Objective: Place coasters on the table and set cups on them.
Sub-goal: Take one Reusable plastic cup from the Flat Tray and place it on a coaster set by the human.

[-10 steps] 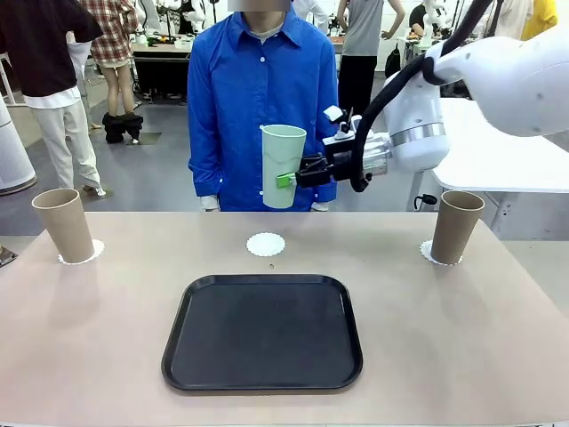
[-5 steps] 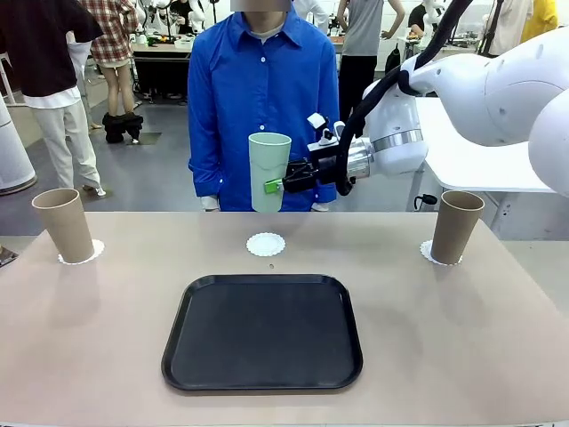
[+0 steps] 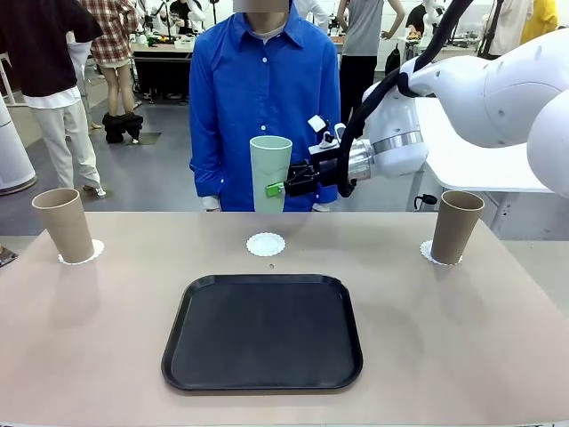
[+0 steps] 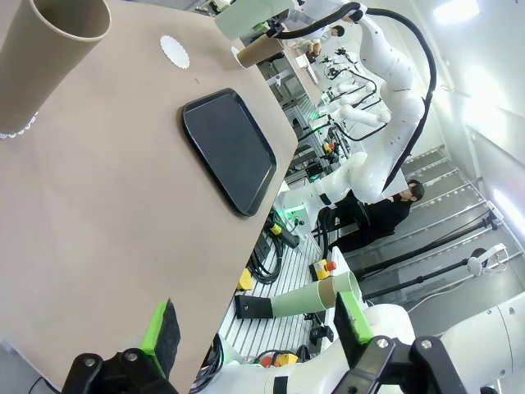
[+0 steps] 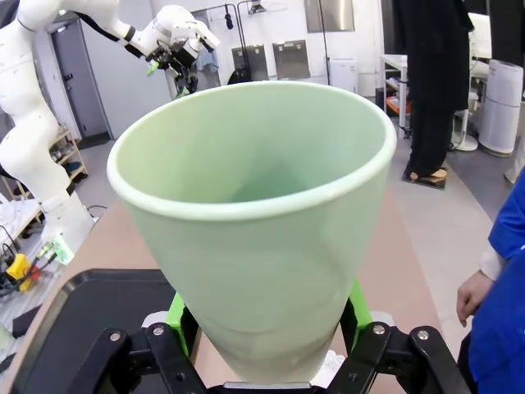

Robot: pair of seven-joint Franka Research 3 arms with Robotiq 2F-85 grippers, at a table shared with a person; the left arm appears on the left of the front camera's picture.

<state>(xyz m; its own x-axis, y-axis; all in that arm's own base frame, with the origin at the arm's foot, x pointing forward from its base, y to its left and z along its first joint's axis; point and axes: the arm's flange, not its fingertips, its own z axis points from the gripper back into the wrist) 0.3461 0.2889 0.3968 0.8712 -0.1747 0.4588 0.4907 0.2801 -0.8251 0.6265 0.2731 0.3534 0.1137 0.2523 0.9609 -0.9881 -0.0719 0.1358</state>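
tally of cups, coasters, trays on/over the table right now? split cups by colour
Tan cups: 2, left and right, each standing on a coaster
Green cups: 1, held in the air by the right gripper
Coasters: 3, left, middle bare, right
Black trays: 1
Total: 7

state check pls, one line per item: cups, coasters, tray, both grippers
mint green cup: upright, held in the air over the middle coaster
left tan cup: upright on its coaster
right tan cup: upright on its coaster
middle coaster: flat on table, bare
tray: flat, empty
right gripper: shut on mint green cup
left gripper: open, empty
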